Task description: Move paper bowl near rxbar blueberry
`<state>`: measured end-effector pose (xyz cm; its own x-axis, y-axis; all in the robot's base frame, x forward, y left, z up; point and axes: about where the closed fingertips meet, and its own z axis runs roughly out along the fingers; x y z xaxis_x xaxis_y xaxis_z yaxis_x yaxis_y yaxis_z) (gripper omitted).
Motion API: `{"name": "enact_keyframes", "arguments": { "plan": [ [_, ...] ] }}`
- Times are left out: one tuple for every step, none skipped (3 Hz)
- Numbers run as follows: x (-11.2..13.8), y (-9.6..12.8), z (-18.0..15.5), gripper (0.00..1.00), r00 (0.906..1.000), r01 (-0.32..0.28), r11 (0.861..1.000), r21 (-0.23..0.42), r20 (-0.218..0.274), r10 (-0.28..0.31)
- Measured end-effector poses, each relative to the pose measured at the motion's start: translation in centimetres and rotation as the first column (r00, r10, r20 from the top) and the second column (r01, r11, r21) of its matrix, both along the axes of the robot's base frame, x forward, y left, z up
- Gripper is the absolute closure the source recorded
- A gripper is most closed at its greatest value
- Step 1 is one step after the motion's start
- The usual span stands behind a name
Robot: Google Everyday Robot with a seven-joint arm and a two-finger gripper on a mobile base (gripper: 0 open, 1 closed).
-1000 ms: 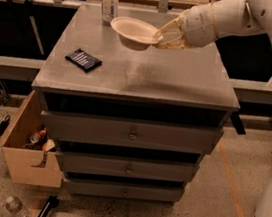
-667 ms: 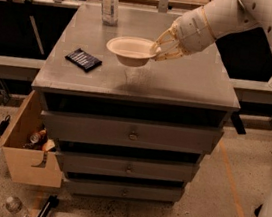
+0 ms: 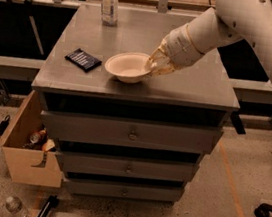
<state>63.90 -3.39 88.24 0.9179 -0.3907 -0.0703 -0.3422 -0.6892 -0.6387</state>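
Your gripper [image 3: 153,65] pinches the paper bowl [image 3: 126,67] by its right rim, low at the counter [image 3: 189,90]. Push further left and the bowl could knock the rxbar blueberry [image 3: 83,59], or tip on release.

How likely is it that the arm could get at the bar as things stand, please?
Probably not yet: the pincer grips the bowl by the rim on the side away from the bar, so the bowl sits between them. Once it lets go, nothing else seems to block the way.

The rxbar blueberry [image 3: 83,59] lies left of the paper bowl [image 3: 126,68], gripper [image 3: 154,65] right.
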Motion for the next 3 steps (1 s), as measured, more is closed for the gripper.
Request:
{"name": "enact_keyframes", "arguments": {
  "plan": [
    [0.19, 0.34, -0.31, 0.81, 1.0, 0.0, 1.0, 0.004, 0.0, 0.0],
    [0.19, 0.55, -0.53, 0.57, 1.0, -0.004, 1.0, 0.004, -0.003, 0.004],
    [0.19, 0.73, -0.72, 0.36, 1.0, -0.007, 1.0, 0.004, -0.006, 0.007]
  ]
}}
